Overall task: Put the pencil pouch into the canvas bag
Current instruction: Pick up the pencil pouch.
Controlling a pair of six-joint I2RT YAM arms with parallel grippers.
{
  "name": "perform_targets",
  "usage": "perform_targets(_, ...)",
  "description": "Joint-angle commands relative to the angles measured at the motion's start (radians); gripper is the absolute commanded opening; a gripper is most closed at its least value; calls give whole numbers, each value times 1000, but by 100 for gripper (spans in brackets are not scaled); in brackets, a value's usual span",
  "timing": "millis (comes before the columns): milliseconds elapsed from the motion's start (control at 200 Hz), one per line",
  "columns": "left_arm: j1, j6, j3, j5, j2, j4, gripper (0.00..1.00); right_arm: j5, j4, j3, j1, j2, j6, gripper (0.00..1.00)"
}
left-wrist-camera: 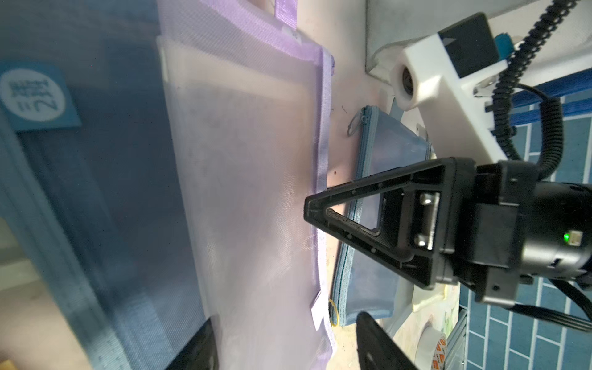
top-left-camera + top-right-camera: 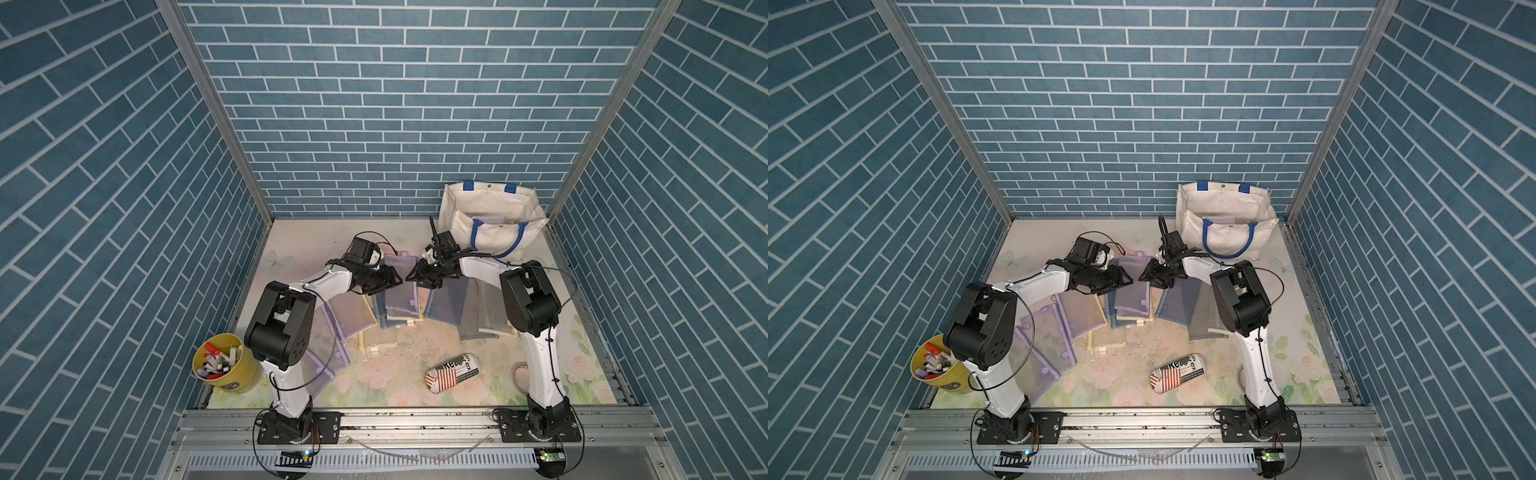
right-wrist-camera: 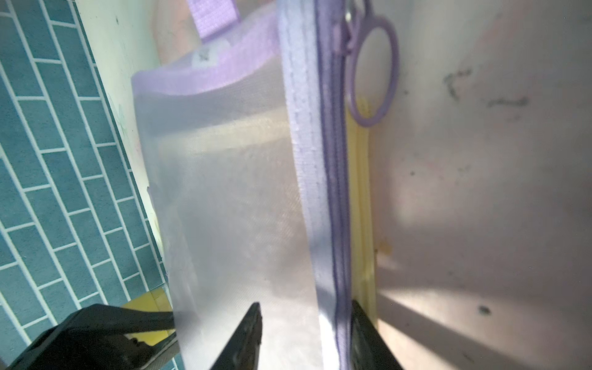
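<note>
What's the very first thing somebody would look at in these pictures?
Probably the left gripper and right gripper, nose to nose at a see-through purple pouch in the middle of the table. Next comes the big white canvas bag with blue handles in the far right corner. Then there is the yellow bucket stuffed with markers at the near left edge.
</note>
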Motion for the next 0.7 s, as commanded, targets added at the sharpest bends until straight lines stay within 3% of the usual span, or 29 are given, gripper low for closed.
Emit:
perform_targets(0, -3, 6, 28, 20, 23, 2, 58, 10, -21, 41, 8, -22, -28, 43)
perform_targets(155, -5, 7, 19, 34, 19, 15, 39, 7, -21, 44, 11, -23, -29, 43)
perform_targets(305, -5, 2, 42, 38, 46, 24, 33, 1, -16, 45, 14, -29, -36, 43)
perform_targets(425, -5, 0, 94, 30, 73, -4, 0, -1, -19, 38, 12, -55, -32, 46)
perform_targets(515, -2, 2, 107, 26, 50, 1, 0, 0, -42, 24, 10, -100, -22, 51)
perform_targets(695, 20, 3, 108, 81, -51, 48, 0, -16, -86, -9, -47, -237, 37, 71)
